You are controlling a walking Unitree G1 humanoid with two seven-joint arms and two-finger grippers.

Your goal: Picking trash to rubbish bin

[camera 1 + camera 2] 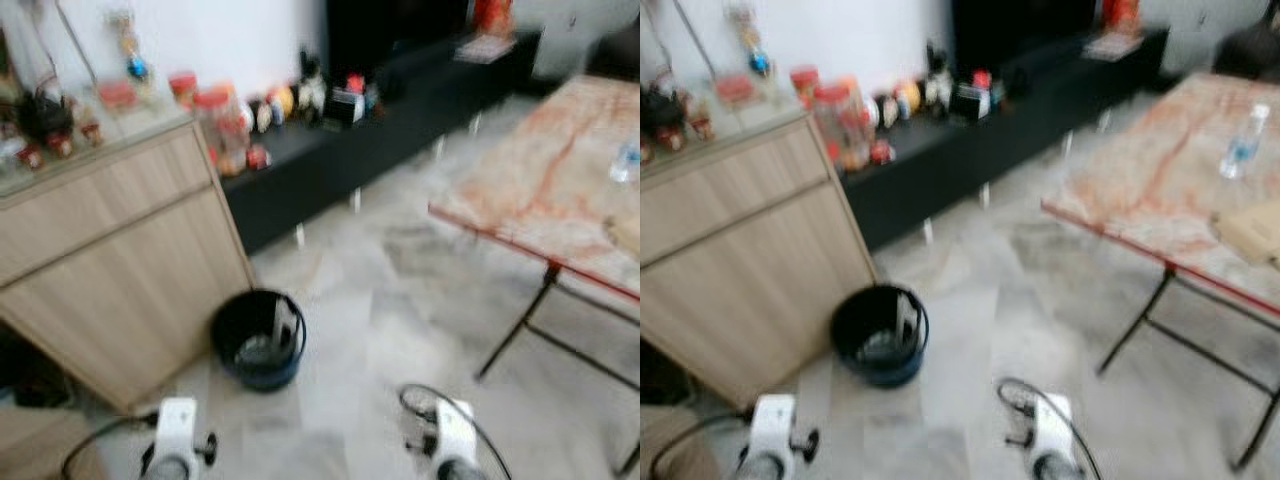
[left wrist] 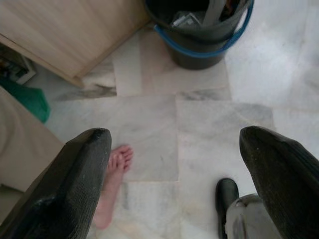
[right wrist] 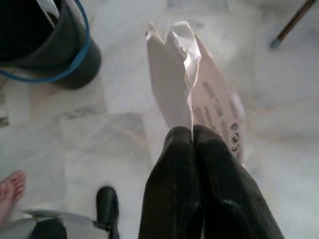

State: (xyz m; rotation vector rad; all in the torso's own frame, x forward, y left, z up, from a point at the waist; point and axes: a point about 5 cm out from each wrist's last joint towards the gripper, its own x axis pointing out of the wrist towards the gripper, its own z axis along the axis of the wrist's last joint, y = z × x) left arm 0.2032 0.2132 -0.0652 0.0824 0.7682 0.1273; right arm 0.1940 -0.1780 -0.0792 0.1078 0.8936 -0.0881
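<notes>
**Now: torn paper pinched, bin close by on the marble floor**

Ahead, in the blurred left eye view, a round black rubbish bin [image 1: 258,338] with a blue base stands on the pale veined marble floor [image 1: 400,290], just beside a light wood-grain cabinet [image 1: 110,250]. A folding table with a reddish marbled tabletop [image 1: 540,190] and thin black metal legs stands to the right.

From the right eye view, a clear plastic bottle [image 1: 1243,142] stands upright on that tabletop.

Seen from the left wrist, the left hand [image 2: 174,164] hangs with its two textured black fingers spread wide apart, gripping nothing. A person's bare foot [image 2: 113,184] rests on the tiles below.

Seen from the right wrist, the right hand [image 3: 193,137] has its fingers pressed together on a torn, creased sheet of white printed paper [image 3: 199,89], held above the floor, near the bin.
</notes>
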